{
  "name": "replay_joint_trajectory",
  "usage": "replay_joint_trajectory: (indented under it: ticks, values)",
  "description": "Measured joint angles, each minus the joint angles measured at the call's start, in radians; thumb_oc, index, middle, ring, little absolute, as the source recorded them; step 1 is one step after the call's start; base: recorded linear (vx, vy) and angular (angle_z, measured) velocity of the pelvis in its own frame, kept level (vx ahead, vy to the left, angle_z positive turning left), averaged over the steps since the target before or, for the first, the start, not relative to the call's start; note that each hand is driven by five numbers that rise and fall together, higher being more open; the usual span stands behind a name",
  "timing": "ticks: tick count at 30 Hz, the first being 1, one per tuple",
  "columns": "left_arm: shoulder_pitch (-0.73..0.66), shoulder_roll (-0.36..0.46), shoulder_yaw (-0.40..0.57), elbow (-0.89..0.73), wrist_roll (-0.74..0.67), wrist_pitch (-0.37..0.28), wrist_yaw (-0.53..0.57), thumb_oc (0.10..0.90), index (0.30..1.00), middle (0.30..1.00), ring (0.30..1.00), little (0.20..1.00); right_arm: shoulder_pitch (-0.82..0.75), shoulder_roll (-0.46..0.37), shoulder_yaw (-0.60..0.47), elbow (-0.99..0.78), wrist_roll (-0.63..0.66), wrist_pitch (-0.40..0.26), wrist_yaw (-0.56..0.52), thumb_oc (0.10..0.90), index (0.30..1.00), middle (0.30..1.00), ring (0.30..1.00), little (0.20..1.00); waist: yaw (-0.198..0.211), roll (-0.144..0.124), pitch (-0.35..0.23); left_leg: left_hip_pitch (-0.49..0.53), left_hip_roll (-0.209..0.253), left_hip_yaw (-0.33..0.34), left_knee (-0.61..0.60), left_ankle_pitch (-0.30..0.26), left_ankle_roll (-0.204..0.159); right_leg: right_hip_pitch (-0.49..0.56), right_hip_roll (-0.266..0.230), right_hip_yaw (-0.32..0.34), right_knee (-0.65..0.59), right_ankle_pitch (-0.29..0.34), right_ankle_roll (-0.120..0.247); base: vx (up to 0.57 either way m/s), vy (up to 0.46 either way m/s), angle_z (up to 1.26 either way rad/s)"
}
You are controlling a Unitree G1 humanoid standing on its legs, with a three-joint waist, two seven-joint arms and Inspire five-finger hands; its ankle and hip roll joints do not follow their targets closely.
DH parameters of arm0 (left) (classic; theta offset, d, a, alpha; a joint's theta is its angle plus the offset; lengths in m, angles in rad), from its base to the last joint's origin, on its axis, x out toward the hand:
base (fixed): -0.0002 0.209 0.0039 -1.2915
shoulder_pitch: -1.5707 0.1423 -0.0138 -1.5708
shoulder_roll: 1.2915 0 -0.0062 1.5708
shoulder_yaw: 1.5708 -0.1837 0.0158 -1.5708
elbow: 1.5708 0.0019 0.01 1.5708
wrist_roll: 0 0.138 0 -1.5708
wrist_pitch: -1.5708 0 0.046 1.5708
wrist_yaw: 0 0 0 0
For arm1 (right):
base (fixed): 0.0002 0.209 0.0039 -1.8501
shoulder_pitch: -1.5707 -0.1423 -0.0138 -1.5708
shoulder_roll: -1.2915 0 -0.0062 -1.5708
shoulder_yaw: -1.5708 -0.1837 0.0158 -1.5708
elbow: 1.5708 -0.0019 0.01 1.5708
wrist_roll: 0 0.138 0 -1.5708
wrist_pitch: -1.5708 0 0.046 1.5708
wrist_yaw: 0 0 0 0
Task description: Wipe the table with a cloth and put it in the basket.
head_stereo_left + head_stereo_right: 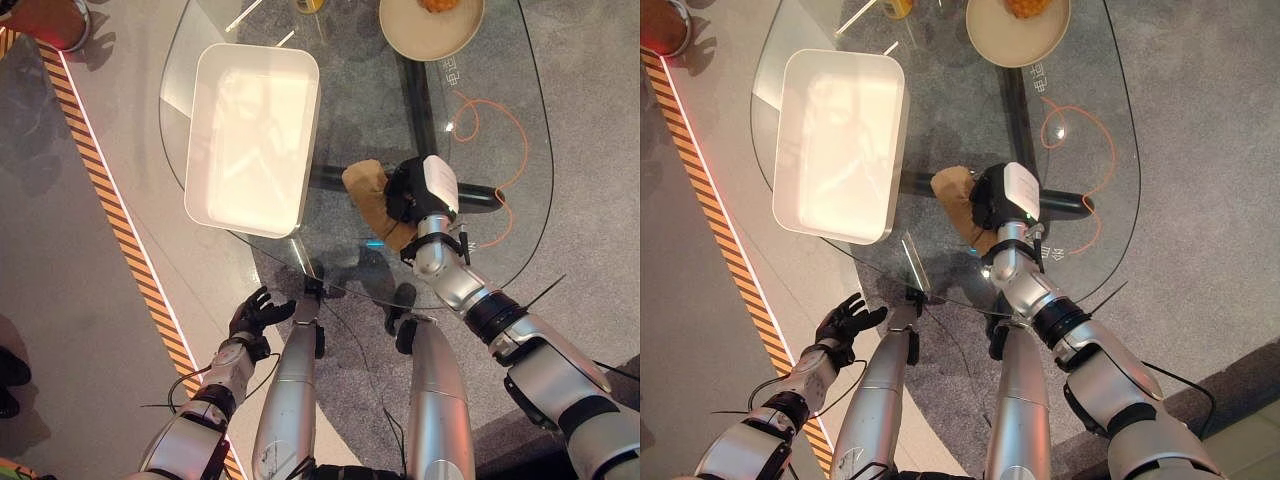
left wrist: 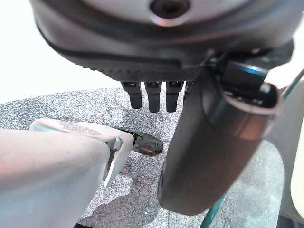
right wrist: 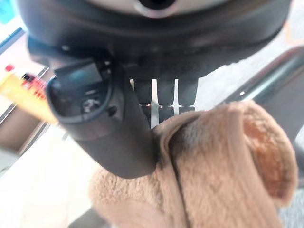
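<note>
Landmark is the glass table (image 1: 520, 120). Left of it, off its near-left edge and lower down over the floor, the left hand (image 1: 258, 312) hangs with fingers spread loosely, holding nothing; its wrist view shows straight fingers (image 2: 149, 97) over grey speckled floor. An orange-and-black striped strip (image 1: 110, 205) runs along the floor left of the table.

On the table's left part sits a white rectangular basket (image 1: 252, 138), its near-left corner overhanging the table edge; it looks more like a shallow tray, inside washed out by glare so contents cannot be told.

Right of the basket, near the table's near edge, the tan cloth (image 1: 372, 196) is held bunched above the glass. The right hand (image 1: 412, 190) is on top of it, with thumb and fingers curled round a fold of the fabric in the right wrist view, cloth (image 3: 223, 166) bulging past the thumb. Cloth and basket are apart, a gap of bare glass between.

At the table's far edge, a beige plate (image 1: 432, 30) with something orange on it. An orange cord (image 1: 500, 120) loops at the table's right part, probably below the glass.
</note>
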Motion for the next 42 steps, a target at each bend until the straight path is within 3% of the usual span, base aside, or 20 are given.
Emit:
replay_joint_trajectory:
  ticks: [9, 29, 42]
  values:
    - [-0.01, 0.02, -0.001, -0.002, -0.019, 0.001, -0.001, 0.8, 0.9, 0.9, 0.9, 0.9, -0.041, -0.071, -0.093, 0.112, 0.036, -0.041, -0.094, 0.1, 0.3, 0.3, 0.3, 0.2, 0.012, -0.001, 0.0, -0.038, -0.002, -0.009, 0.018, -0.002, 0.002, -0.02, -0.001, -0.006, -0.004, 0.002, 0.004, 0.0, -0.002, 0.0]
    - [-0.03, 0.071, -0.021, -0.003, -0.042, 0.013, -0.039, 0.8, 0.9, 0.9, 0.9, 0.9, -0.043, -0.101, -0.171, 0.263, 0.07, -0.149, -0.203, 0.1, 0.3, 0.3, 0.3, 0.2, -0.002, -0.012, 0.004, -0.071, -0.012, -0.027, 0.034, -0.006, 0.009, -0.026, -0.008, -0.022, -0.023, 0.01, 0.014, 0.0, -0.003, 0.01]
    - [-0.034, 0.097, -0.021, -0.002, -0.047, 0.015, -0.045, 0.8, 0.9, 0.9, 0.9, 0.9, -0.049, -0.151, -0.257, 0.351, 0.11, -0.175, -0.271, 0.1, 0.3, 0.3, 0.3, 0.2, -0.014, -0.016, 0.005, -0.072, -0.012, -0.026, 0.033, -0.012, 0.018, -0.024, -0.006, -0.02, -0.036, 0.017, 0.02, 0.0, -0.001, 0.0]
